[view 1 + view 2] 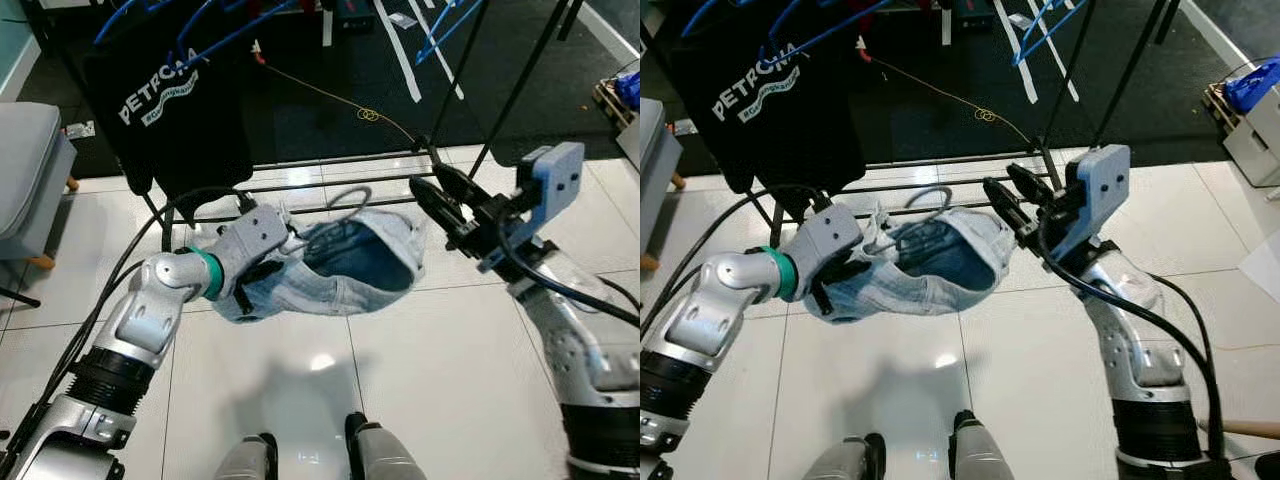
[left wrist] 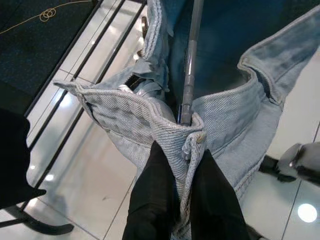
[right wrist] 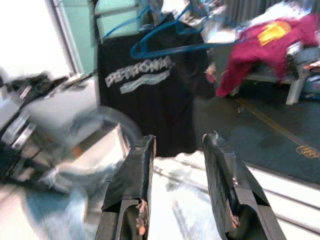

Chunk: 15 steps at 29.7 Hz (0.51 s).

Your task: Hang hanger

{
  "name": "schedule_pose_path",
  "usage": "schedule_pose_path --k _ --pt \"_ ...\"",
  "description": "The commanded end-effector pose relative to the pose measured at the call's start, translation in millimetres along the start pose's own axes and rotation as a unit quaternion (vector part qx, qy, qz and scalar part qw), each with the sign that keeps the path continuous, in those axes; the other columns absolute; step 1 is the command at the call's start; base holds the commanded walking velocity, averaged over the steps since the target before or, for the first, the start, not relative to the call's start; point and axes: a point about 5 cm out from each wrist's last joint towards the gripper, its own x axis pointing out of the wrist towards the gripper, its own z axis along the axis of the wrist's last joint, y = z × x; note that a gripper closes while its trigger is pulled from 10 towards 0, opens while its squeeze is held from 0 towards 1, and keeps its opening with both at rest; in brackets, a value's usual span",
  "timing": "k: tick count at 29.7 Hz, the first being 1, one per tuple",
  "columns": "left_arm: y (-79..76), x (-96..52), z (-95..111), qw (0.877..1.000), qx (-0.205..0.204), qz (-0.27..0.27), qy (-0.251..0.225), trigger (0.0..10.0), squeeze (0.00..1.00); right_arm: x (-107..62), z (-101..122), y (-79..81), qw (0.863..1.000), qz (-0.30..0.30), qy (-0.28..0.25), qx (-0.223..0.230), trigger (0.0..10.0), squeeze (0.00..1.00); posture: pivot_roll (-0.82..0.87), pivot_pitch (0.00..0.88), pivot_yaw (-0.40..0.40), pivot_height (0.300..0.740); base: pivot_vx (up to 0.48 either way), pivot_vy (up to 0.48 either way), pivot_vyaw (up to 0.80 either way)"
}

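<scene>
A light-blue denim garment (image 1: pixel 350 265) hangs in mid-air above the white tile floor, with a grey hanger (image 2: pixel 192 60) inside it. The hanger's hook (image 1: pixel 345 195) curls up out of the cloth. My left gripper (image 2: pixel 179 152) is shut on the garment's buttoned edge, right at the foot of the hanger's rod. In the eye views its fingers are buried in the cloth. My right gripper (image 1: pixel 425 170) is open just right of the garment's far edge, with nothing between its fingers (image 3: pixel 135 175). It is not touching the cloth.
A black printed T-shirt (image 1: pixel 175 100) hangs on a blue hanger (image 1: pixel 215 35) from a black rack whose lower bars (image 1: pixel 330 165) run just beyond the garment. A grey seat (image 1: pixel 25 160) is at far left. A yellow cord (image 1: pixel 368 115) lies on the dark carpet behind.
</scene>
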Motion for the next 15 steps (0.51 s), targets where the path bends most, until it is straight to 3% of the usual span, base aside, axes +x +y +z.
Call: schedule_pose_path --k 1,5,15 --pt "1.6 -1.9 5.7 1.000 -0.011 -0.006 -0.021 0.0 0.00 -4.5 -2.8 4.8 0.999 0.031 0.010 0.013 10.0 0.00 -0.07 0.142 0.068 0.740 0.000 0.000 0.00" --pt "0.5 -4.3 14.4 0.998 -0.006 -0.028 -0.050 0.0 0.00 -8.6 -7.6 6.4 0.997 0.068 0.018 0.026 10.0 0.00 -0.07 0.138 0.063 0.740 0.000 0.000 0.00" --pt "-2.1 -7.8 19.9 0.996 0.029 -0.055 -0.068 0.0 0.00 -10.0 -9.1 -1.3 0.996 0.076 -0.004 0.035 10.0 0.00 -0.07 0.131 0.052 0.740 0.000 0.000 0.00"
